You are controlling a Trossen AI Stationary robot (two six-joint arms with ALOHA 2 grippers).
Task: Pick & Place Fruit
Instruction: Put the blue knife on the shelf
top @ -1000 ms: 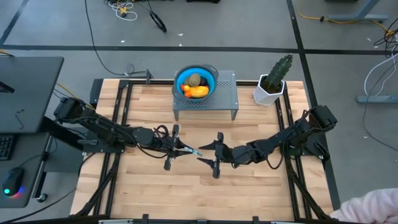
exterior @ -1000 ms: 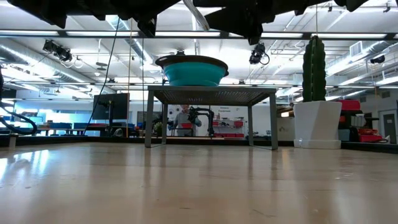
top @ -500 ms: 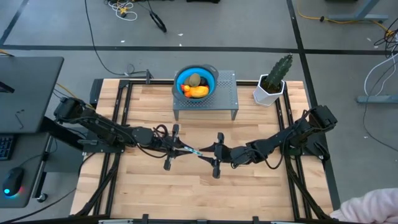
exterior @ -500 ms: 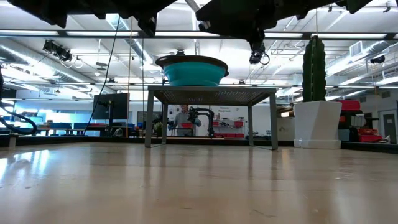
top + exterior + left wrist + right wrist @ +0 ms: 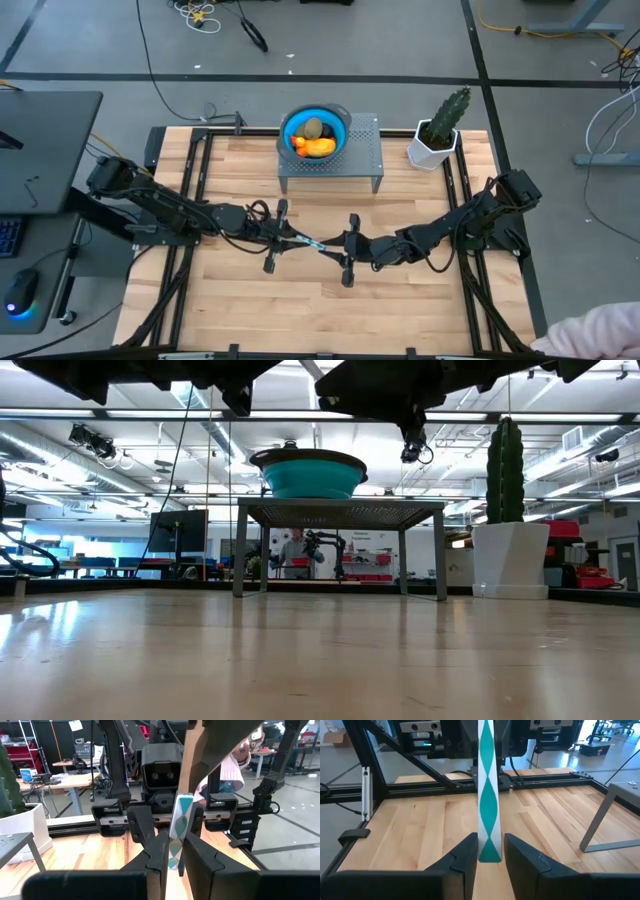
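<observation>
The fruit lies in a blue bowl [image 5: 315,131] on a grey perforated stand [image 5: 365,150] at the table's far middle. I see a yellow-orange oblong [image 5: 318,147], an olive oval [image 5: 313,127] and a dark ball [image 5: 329,130]. Both grippers meet above mid-table over a slim white-and-teal stick [image 5: 312,243]. My left gripper [image 5: 297,240] is shut on the stick. My right gripper [image 5: 489,857] is open, with one finger close on either side of the stick's free end [image 5: 489,851]; I see no touch. The low view shows the bowl [image 5: 308,472] from the side. My left gripper pinches the white-and-teal stick [image 5: 173,845] between its two fingers, coming level from the table's left. The fingers lie along the stick, which juts out level toward the right gripper, clear of the table.
A green cactus in a white pot [image 5: 438,130] stands right of the stand, near the far right corner. Black rails frame the wooden table [image 5: 250,300]. A person's pink sleeve [image 5: 600,335] shows beyond the near right corner. The near half of the table is bare wood.
My right gripper has partly closed at the stick's free end, and now has its fingers on either side of that end. The left gripper and the stick have kept still.
</observation>
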